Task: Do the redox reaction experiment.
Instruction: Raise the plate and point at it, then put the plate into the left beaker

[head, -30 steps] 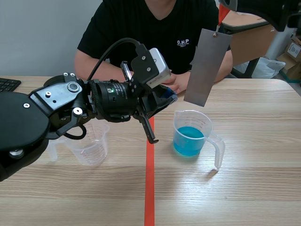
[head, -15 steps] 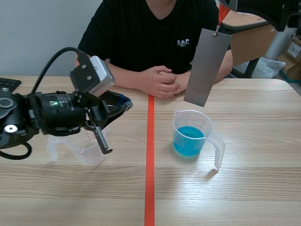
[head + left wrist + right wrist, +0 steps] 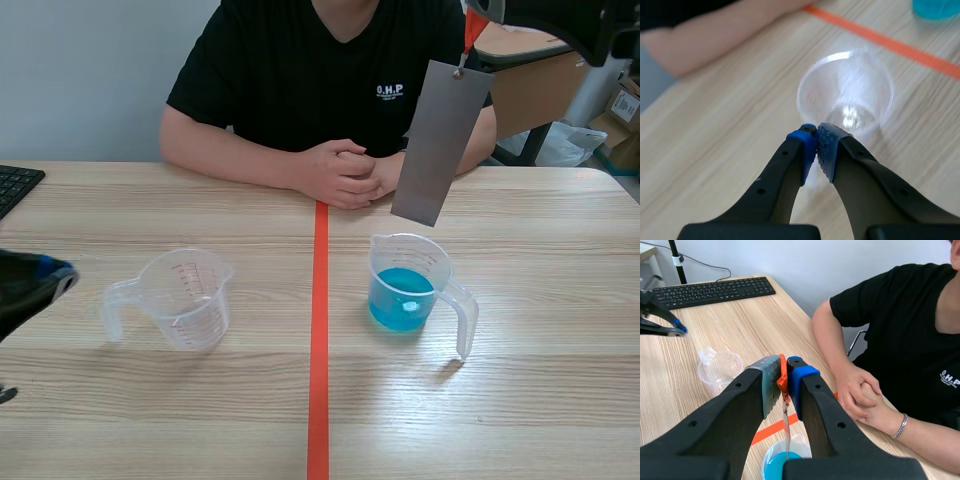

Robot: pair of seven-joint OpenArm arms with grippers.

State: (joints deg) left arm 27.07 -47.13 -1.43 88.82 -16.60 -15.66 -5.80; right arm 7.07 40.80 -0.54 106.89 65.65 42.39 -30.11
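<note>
Left arm (image 3: 28, 285) low at counter (image 3: 560, 400) left edge; left jaws closed, nothing betw. Empty clear cup (image 3: 185, 298) left of tape line (image 3: 318, 350). Blue-liquid cup (image 3: 405, 295) just right of it. Grey strip (image 3: 440, 140) hangs above blue-liquid cup; right jaws pinch its orange tag (image 3: 782, 380).

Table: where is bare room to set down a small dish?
Bare wood lies along the near edge, between the empty cup and the blue cup, and right of the blue cup. Crowded: plate hanging over the blue cup, hands at the far middle, left gripper at the left edge.
</note>
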